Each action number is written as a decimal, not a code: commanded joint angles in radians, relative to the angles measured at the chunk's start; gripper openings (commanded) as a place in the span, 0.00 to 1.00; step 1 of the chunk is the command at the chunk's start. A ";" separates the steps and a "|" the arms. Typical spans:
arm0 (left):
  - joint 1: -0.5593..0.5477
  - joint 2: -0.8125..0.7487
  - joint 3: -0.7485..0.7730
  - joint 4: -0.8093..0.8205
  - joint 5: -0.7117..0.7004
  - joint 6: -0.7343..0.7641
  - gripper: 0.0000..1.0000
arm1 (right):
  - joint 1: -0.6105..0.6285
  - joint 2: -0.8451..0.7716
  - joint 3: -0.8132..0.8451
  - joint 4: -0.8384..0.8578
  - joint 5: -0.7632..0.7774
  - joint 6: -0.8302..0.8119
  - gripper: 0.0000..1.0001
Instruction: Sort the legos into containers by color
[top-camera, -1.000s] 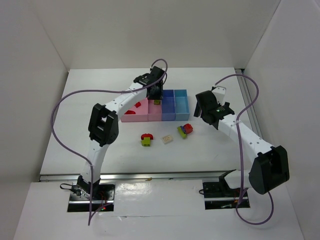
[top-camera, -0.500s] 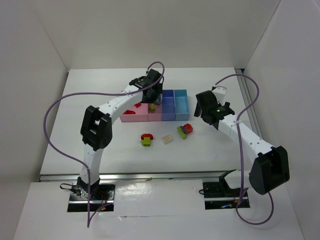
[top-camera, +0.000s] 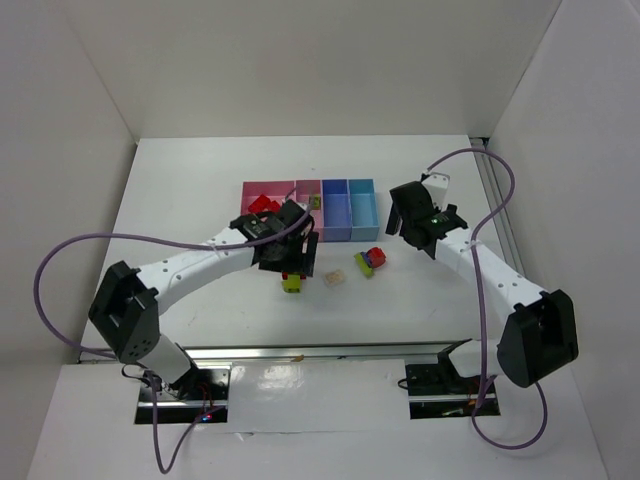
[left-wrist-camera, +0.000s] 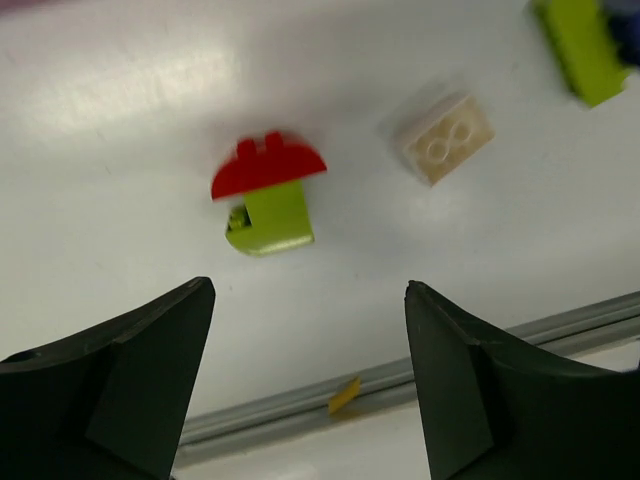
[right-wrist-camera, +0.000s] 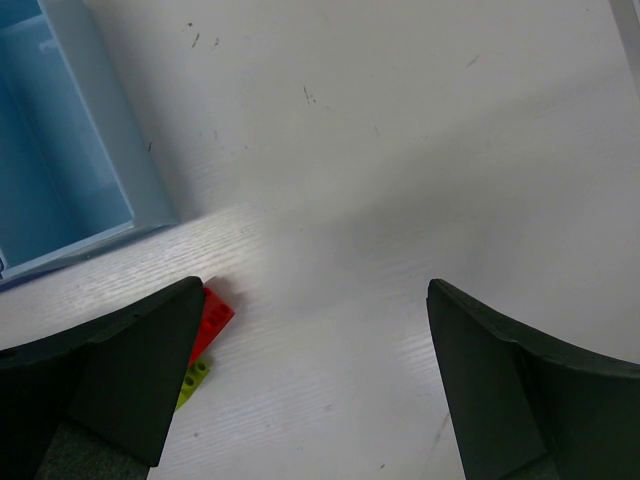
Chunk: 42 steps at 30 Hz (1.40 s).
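Working on a white table (top-camera: 180, 210), matte with faint dark scuffs, boxed in by plain white walls (top-camera: 320, 60) at back and both sides; metal rail (top-camera: 330, 352) along near edge. Found left gripper (left-wrist-camera: 308, 290) low over the table, jaws spread wide, nothing held, above a red-on-green clump (left-wrist-camera: 268, 200). Logged cream brick (left-wrist-camera: 445, 138) just right of it, then a green-red-blue clump (top-camera: 369, 260) nearer the bins. Noted row of bins (top-camera: 338, 234) at mid-table: red bricks (top-camera: 262, 204) in leftmost pink, two green bricks (top-camera: 315, 201) in the next. Saw right gripper (right-wrist-camera: 315, 285) wide open, empty, near the light blue bin (right-wrist-camera: 110, 150).
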 joint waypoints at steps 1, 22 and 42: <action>-0.035 0.022 -0.060 -0.017 0.033 -0.112 0.88 | 0.008 0.016 0.035 0.029 -0.011 -0.003 0.99; -0.039 0.209 -0.143 0.071 -0.098 -0.286 0.81 | 0.017 -0.022 0.004 0.018 -0.002 0.006 0.99; -0.029 0.254 -0.154 0.167 -0.134 -0.238 0.63 | 0.017 -0.032 0.004 0.009 0.007 0.015 0.99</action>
